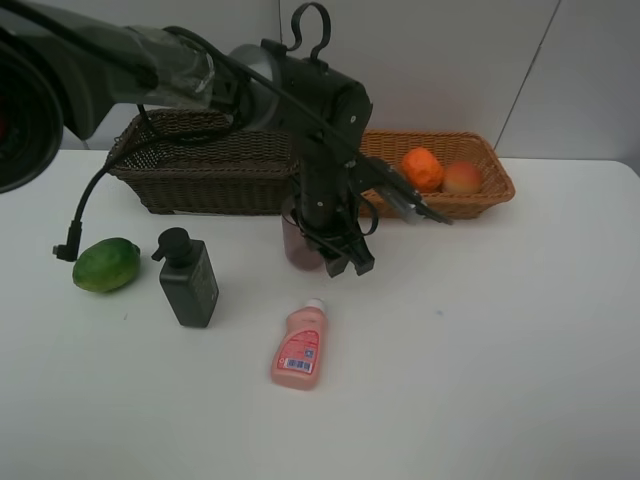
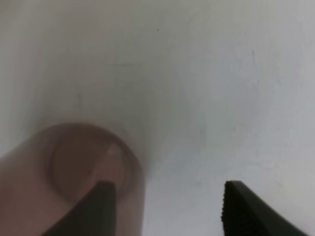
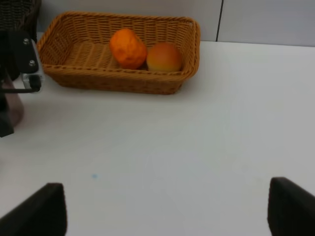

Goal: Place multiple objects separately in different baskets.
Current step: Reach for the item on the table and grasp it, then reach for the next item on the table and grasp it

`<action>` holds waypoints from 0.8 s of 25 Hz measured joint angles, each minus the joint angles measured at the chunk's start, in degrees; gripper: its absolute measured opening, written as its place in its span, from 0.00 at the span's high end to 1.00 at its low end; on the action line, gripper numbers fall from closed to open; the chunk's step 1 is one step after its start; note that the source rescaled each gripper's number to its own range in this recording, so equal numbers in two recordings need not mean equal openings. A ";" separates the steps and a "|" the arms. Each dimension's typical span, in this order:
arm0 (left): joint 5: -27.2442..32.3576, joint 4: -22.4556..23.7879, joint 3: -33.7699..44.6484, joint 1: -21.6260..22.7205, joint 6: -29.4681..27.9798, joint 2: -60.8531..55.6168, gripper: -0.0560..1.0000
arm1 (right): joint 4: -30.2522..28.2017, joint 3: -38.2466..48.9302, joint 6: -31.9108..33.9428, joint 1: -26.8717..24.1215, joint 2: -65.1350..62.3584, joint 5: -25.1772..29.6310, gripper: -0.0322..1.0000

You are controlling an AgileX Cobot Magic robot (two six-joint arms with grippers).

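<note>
The translucent mauve cup (image 1: pixel 298 245) stands upright on the white table in the middle. My left gripper (image 1: pixel 345 262) reaches across and hangs low right beside it, open. In the left wrist view the cup (image 2: pixel 74 172) overlaps one finger (image 2: pixel 101 206); the other finger (image 2: pixel 246 211) is apart over bare table. The green fruit (image 1: pixel 106 265), the dark green pump bottle (image 1: pixel 188 278) and the pink bottle (image 1: pixel 300 345), lying flat, are on the table. The orange (image 1: pixel 422 168) and peach (image 1: pixel 462 178) lie in the light tan basket (image 1: pixel 480 200). My right gripper (image 3: pixel 167 211) is open and empty.
The dark brown basket (image 1: pixel 200 165) stands at the back left, behind my left arm. A black cable (image 1: pixel 80 215) hangs from the left arm towards the green fruit. The right wrist view shows the tan basket (image 3: pixel 118 83) with the orange (image 3: pixel 128 47) and peach (image 3: pixel 164 57).
</note>
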 joint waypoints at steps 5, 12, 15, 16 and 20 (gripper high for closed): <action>0.00 0.00 -1.01 0.00 0.00 0.00 0.53 | 0.00 0.00 0.00 0.00 0.00 0.00 0.33; 1.82 0.00 -5.57 0.00 0.00 0.00 0.94 | 0.00 0.00 0.00 0.00 0.00 0.00 0.33; 4.12 0.00 -5.88 0.00 0.00 0.05 0.95 | 0.00 0.00 0.00 0.00 0.00 0.00 0.33; 5.02 0.00 -5.88 0.00 0.00 0.26 0.95 | 0.00 0.00 0.00 0.00 0.00 0.00 0.33; 6.24 0.25 -6.07 0.00 0.05 0.57 0.95 | 0.00 0.00 0.00 0.00 0.00 0.00 0.33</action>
